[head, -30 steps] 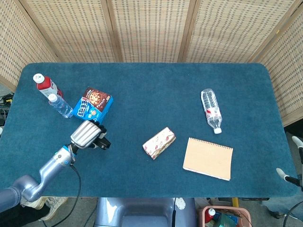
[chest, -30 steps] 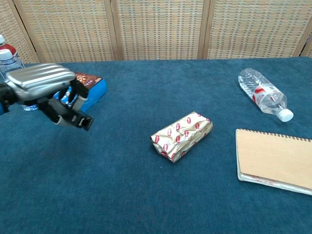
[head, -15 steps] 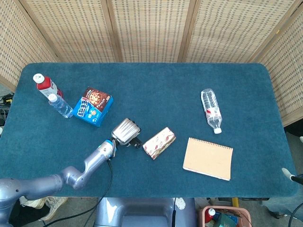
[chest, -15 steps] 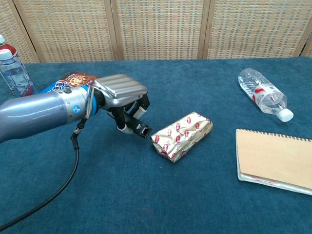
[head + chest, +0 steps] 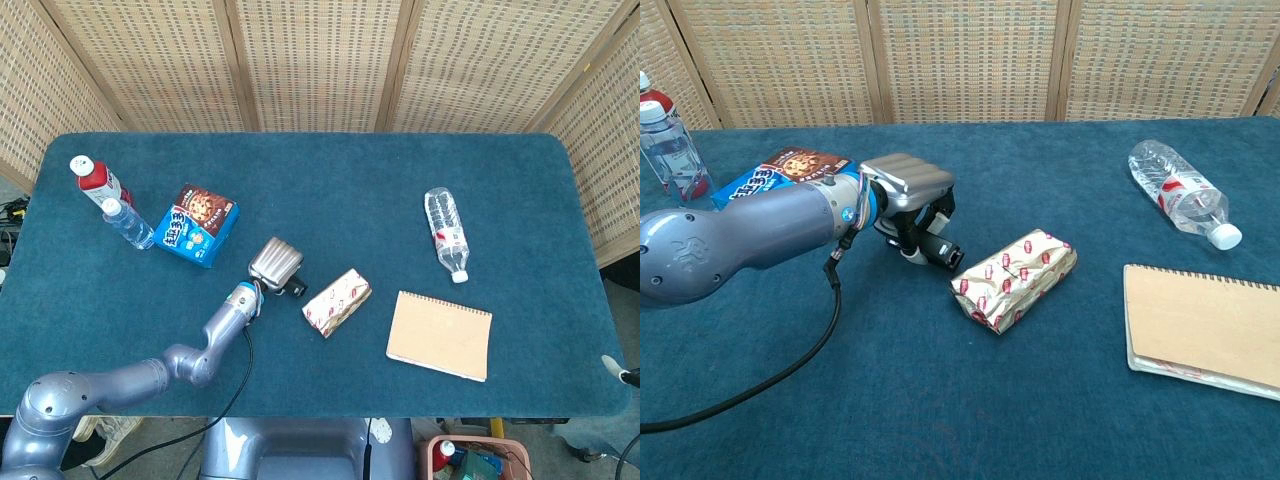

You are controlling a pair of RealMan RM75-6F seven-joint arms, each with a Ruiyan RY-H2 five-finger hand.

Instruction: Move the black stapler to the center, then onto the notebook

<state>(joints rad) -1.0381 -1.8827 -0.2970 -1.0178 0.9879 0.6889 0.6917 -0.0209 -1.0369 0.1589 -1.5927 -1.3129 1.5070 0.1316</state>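
My left hand (image 5: 275, 263) is curled over the black stapler (image 5: 295, 287) and grips it near the middle of the blue table, just left of a red-and-white wrapped packet (image 5: 337, 301). In the chest view the stapler (image 5: 936, 249) pokes out low under the left hand (image 5: 906, 186), its tip close to the packet (image 5: 1015, 278); whether it touches the cloth is unclear. The tan spiral notebook (image 5: 440, 335) lies flat at the front right, also visible in the chest view (image 5: 1205, 330). Only a sliver of my right hand (image 5: 616, 368) shows at the right edge.
A clear water bottle (image 5: 446, 232) lies on its side behind the notebook. A blue cookie box (image 5: 200, 223) sits back left, with two upright bottles (image 5: 110, 200) beyond it. The table's front edge (image 5: 330, 412) runs close below the notebook.
My left hand has carried the stapler from the left side rightward to beside the wrapped packet, and has lowered. The right hand has slid further out of view.
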